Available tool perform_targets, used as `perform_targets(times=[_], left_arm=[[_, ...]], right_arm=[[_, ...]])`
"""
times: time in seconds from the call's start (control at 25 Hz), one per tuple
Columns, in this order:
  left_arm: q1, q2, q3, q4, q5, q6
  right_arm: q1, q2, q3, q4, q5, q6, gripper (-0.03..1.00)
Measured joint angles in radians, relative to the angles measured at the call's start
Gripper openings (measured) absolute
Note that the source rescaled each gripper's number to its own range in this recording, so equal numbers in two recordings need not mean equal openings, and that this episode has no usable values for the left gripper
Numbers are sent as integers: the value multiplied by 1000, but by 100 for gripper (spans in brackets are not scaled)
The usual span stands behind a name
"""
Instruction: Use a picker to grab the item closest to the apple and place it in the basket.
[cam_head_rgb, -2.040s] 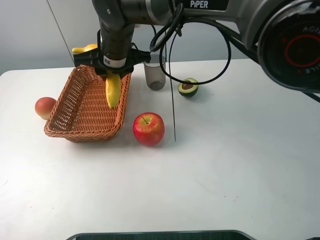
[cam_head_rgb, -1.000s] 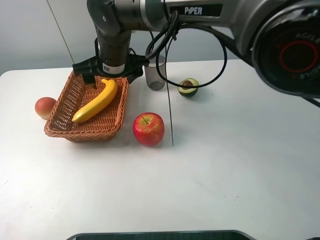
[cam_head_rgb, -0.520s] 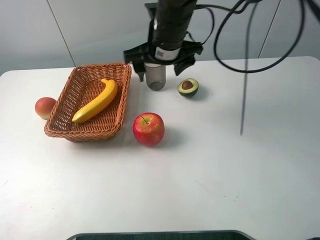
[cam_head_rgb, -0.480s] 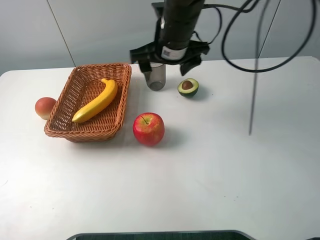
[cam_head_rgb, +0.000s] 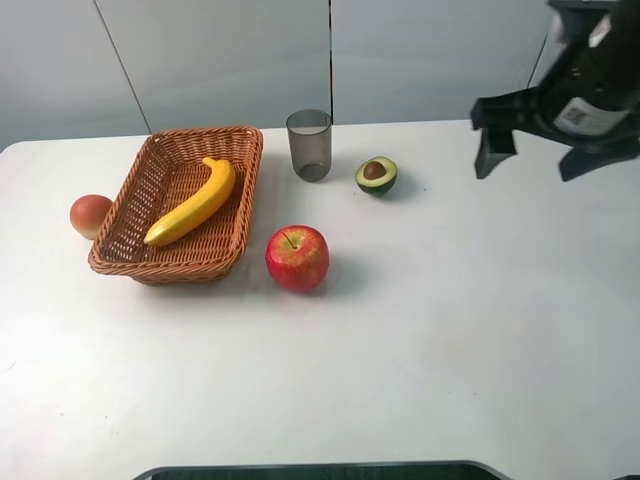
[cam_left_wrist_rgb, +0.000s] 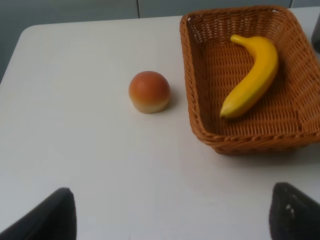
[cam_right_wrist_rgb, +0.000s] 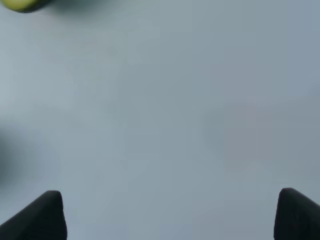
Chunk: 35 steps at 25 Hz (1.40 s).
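Already the banana (cam_head_rgb: 192, 203) lies inside the wicker basket (cam_head_rgb: 110, 252), which stands toward the desk's far left corner, so the placing looks done. Its long axis runs along the basket's length, stem end toward the far rim near the grey cup (cam_head_rgb: 309, 144), blunt tip toward the near end, the curve resting flat on the woven floor.

It looks light and fairly stiff with a smooth, somewhat slippery skin; if it ever needed re-gripping, the thick middle of the curve, taken across its width, would likely be the surest hold.

Over the desk's far right edge hangs the right gripper (cam_head_rgb: 545, 158), fingers spread wide with nothing between them; its wrist view shows bare desk and the edge of the avocado. The left gripper (cam_left_wrist_rgb: 172, 212) is likewise spread wide and empty, looking down on the basket and a peach (cam_left_wrist_rgb: 149, 92) just beside its outer wall.

Near the basket's near right corner sits the red apple (cam_head_rgb: 297, 257), with a halved avocado (cam_head_rgb: 376, 175) farther back.
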<state>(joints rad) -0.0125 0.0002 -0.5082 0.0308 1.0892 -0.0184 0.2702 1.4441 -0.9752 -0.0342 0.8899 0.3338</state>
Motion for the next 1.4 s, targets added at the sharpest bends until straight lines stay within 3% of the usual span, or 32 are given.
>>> perform_targets(times=[0.28, 0.4, 0.64, 1.0, 1.4], left_arm=[[0, 0, 0, 0, 0, 0], [0, 0, 0, 0, 0, 0], [0, 0, 0, 0, 0, 0], [0, 0, 0, 0, 0, 0], [0, 0, 0, 0, 0, 0]], right_arm=[[-214, -370, 180, 19, 44, -132, 82], [-262, -526, 205, 19, 95, -157, 85], [-265, -757, 262, 19, 180, -171, 94], [-209, -1051, 432, 19, 217, -200, 95], [-201, -1411, 446, 21, 232, -302, 95]])
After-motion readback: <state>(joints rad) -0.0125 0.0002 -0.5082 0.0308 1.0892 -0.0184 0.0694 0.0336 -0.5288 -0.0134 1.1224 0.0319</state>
